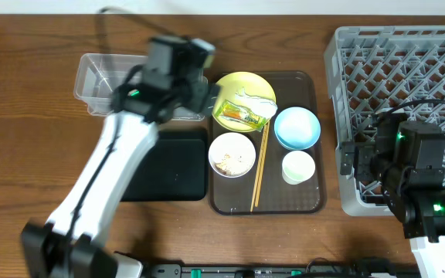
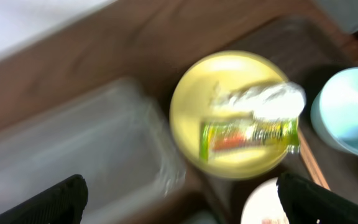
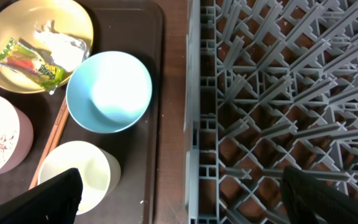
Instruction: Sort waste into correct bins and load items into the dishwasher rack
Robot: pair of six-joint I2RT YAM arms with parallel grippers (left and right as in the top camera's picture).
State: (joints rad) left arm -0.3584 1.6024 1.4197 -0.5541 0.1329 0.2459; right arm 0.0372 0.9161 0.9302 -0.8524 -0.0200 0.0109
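Observation:
The yellow plate (image 1: 234,83) holds the green-and-yellow wrapper (image 1: 238,117) and crumpled white paper (image 1: 257,100). It sits on the brown serving tray with the light blue bowl (image 1: 297,127), the white bowl (image 1: 232,154) with rice scraps, the white cup (image 1: 298,167) and the chopsticks (image 1: 260,166). My left gripper (image 1: 202,96) is open and empty, between the clear tub (image 1: 91,77) and the plate; its view is blurred, showing the wrapper (image 2: 247,135). My right gripper (image 3: 182,199) is open and empty over the left edge of the grey rack (image 1: 408,77).
The black tray (image 1: 168,166) lies in front of the clear tub, left of the brown serving tray (image 1: 307,85). The right wrist view shows the blue bowl (image 3: 109,91), the cup (image 3: 76,174) and the rack's left wall (image 3: 194,124).

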